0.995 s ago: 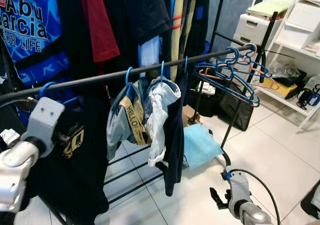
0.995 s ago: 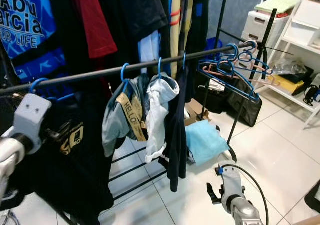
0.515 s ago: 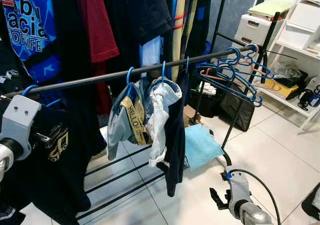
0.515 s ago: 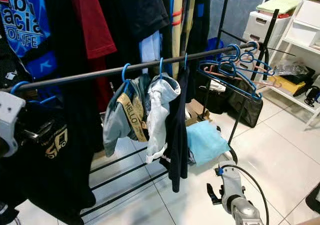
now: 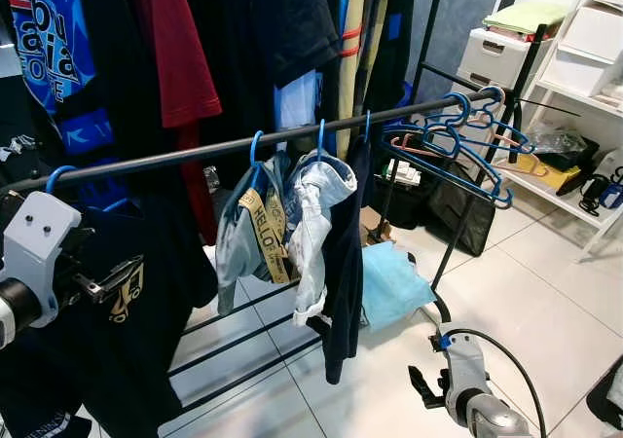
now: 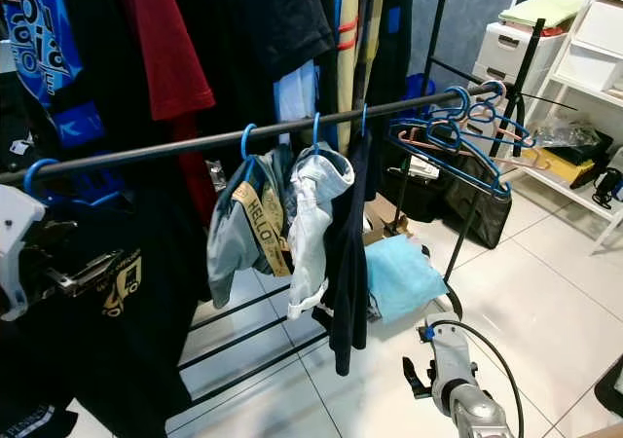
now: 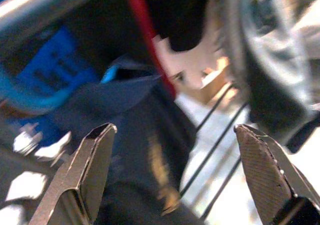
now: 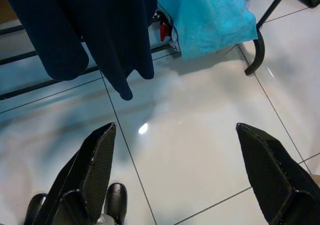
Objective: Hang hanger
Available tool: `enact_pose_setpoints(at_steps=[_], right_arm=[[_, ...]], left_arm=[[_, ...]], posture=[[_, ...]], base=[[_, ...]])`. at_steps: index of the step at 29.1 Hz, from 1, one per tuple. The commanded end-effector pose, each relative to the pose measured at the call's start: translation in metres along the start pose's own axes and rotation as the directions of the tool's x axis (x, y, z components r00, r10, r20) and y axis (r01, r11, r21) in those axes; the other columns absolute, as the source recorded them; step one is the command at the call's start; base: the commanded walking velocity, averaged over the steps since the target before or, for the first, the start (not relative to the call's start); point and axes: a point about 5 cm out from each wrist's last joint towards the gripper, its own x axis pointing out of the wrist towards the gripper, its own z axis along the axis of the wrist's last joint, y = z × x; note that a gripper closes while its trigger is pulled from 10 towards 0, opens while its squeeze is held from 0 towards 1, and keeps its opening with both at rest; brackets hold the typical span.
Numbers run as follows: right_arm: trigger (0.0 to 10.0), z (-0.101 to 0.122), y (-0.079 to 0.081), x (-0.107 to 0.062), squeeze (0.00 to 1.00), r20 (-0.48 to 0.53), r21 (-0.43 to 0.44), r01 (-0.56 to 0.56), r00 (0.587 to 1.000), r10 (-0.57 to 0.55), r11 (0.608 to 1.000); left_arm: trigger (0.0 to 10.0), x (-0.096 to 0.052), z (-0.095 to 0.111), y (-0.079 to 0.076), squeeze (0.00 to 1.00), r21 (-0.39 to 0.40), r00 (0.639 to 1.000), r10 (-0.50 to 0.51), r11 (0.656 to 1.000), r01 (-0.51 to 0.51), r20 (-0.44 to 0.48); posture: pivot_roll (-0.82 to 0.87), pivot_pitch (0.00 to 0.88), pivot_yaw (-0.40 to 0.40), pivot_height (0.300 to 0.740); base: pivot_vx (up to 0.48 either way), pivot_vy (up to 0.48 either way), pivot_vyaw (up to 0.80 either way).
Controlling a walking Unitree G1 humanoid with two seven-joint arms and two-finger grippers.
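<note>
The left claw (image 7: 172, 177) is raised beside the left end of the black rail (image 5: 292, 138). Its fingers (image 7: 85, 170) are spread wide with nothing between them. In the head views the claw's tips are hard to separate from the dark cloth behind them.

The blue hanger (image 5: 58, 177) is hooked over the rail just above the left claw. It carries a black shirt with a gold print (image 5: 122, 292). Only the hook and a short stretch of the hanger's shoulder are visible; the rest is covered by the shirt. The left wrist view is blurred, so contact between claw and shirt cannot be determined.

Further along the rail hang a pale blue garment (image 5: 292, 224) and a dark navy garment (image 5: 341, 263), both on blue hooks. A cluster of empty blue hangers (image 5: 458, 141) sits at the right end.

The right claw (image 8: 175, 175) hangs low over the white tiled floor (image 8: 200, 135), fingers wide apart and empty. A turquoise cloth (image 8: 205, 15) lies on the rack's low bars, cut off at the frame edge.
</note>
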Motion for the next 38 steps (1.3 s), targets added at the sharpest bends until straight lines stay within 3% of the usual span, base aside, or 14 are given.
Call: enact_pose_setpoints(at_steps=[1, 6, 12, 15, 19, 20, 23, 24, 28, 29, 33, 34, 35, 38], right_arm=[[10.0, -0.003, 0.0, 0.0, 0.0, -0.017, -0.008, -0.004, 1.0, 0.004, 1.0], [10.0, -0.003, -0.001, -0.001, 0.0, -0.02, -0.011, -0.001, 1.0, 0.001, 1.0], [10.0, -0.004, -0.003, -0.001, 0.0, -0.023, -0.012, 0.002, 1.0, -0.002, 1.0], [10.0, -0.004, -0.002, -0.002, 0.0, -0.027, -0.011, 0.001, 1.0, -0.002, 1.0], [10.0, -0.004, -0.002, -0.001, 0.0, -0.027, -0.011, 0.001, 1.0, -0.001, 1.0], [10.0, -0.004, -0.002, -0.001, 0.0, -0.027, -0.011, -0.001, 1.0, 0.0, 1.0], [10.0, -0.004, -0.002, -0.001, 0.0, -0.027, -0.011, -0.002, 1.0, 0.001, 1.0], [10.0, -0.003, -0.001, -0.001, 0.0, -0.026, -0.013, -0.007, 1.0, 0.006, 1.0], [10.0, -0.003, 0.001, 0.0, 0.0, -0.024, -0.014, -0.011, 1.0, 0.01, 1.0], [10.0, -0.003, 0.001, 0.0, 0.0, -0.022, -0.013, -0.01, 1.0, 0.009, 1.0], [10.0, -0.004, -0.001, -0.001, 0.0, -0.026, -0.014, -0.004, 1.0, 0.004, 1.0], [10.0, -0.004, -0.001, -0.001, 0.0, -0.027, -0.014, -0.004, 1.0, 0.003, 1.0], [10.0, -0.004, -0.001, -0.001, 0.0, -0.027, -0.013, -0.004, 1.0, 0.003, 1.0], [10.0, -0.004, -0.001, -0.001, 0.0, -0.028, -0.013, -0.003, 1.0, 0.003, 1.0]], left_arm=[[10.0, -0.005, -0.001, 0.017, 0.0, 0.04, 0.994, 0.093, 0.995, -0.091, -0.05], [10.0, -0.017, -0.01, 0.034, 0.0, 0.051, 0.978, 0.173, 0.984, -0.168, -0.119], [10.0, -0.022, -0.013, 0.035, 0.0, 0.044, 0.972, 0.179, 0.984, -0.174, -0.153], [10.0, -0.01, -0.021, 0.015, 0.0, -0.016, 0.975, 0.128, 0.991, -0.133, -0.179], [10.0, -0.002, -0.023, 0.003, 0.0, -0.059, 0.98, 0.101, 0.992, -0.113, -0.174], [10.0, 0.009, -0.025, -0.004, 0.0, -0.112, 0.977, 0.131, 0.982, -0.151, -0.168], [10.0, 0.017, -0.025, -0.01, 0.0, -0.15, 0.974, 0.151, 0.973, -0.177, -0.166], [10.0, 0.03, -0.028, -0.02, 0.0, -0.206, 0.963, 0.199, 0.95, -0.235, -0.181], [10.0, 0.039, -0.033, -0.024, 0.0, -0.218, 0.938, 0.274, 0.922, -0.319, -0.213], [10.0, 0.039, -0.032, -0.016, 0.0, -0.209, 0.909, 0.352, 0.893, -0.397, -0.224], [10.0, 0.034, -0.025, 0.005, 0.0, -0.175, 0.851, 0.487, 0.836, -0.519, -0.196], [0.8, 0.033, -0.025, 0.007, 0.0, -0.17, 0.844, 0.501, 0.83, -0.531, -0.193], [0.0, 0.033, -0.024, 0.008, 0.0, -0.167, 0.839, 0.508, 0.826, -0.538, -0.192], [0.0, 0.035, -0.023, 0.006, 0.0, -0.158, 0.839, 0.51, 0.828, -0.538, -0.189]], posture=[[0.0, 0.0, -0.04, 0.74], [-0.01, 0.0, -0.041, 0.74], [0.0, 0.0, -0.043, 0.74], [0.0, 0.0, -0.046, 0.74], [0.0, 0.0, -0.046, 0.74], [0.01, 0.0, -0.05, 0.74], [0.01, 0.0, -0.05, 0.74], [0.01, 0.0, -0.05, 0.74], [0.0, 0.0, -0.049, 0.74], [0.0, 0.0, -0.048, 0.74], [0.0, 0.0, -0.046, 0.74], [0.0, 0.0, -0.045, 0.74], [0.0, 0.0, -0.045, 0.74], [-0.01, 0.0, -0.043, 0.74]], base=[[0.0, 0.0, 0.0], [0.0, 0.0, 0.0], [0.0, 0.0, 0.0], [0.0, 0.0, 0.0], [0.0, 0.0, 0.0], [0.0, 0.0, 0.0], [0.0, 0.0, 0.0], [0.0, 0.0, 0.0], [0.0, 0.0, 0.0], [0.0, 0.0, 0.0], [0.0, 0.0, 0.0], [0.0, 0.0, 0.0], [0.0, 0.0, 0.0], [0.0, 0.0, 0.0]])
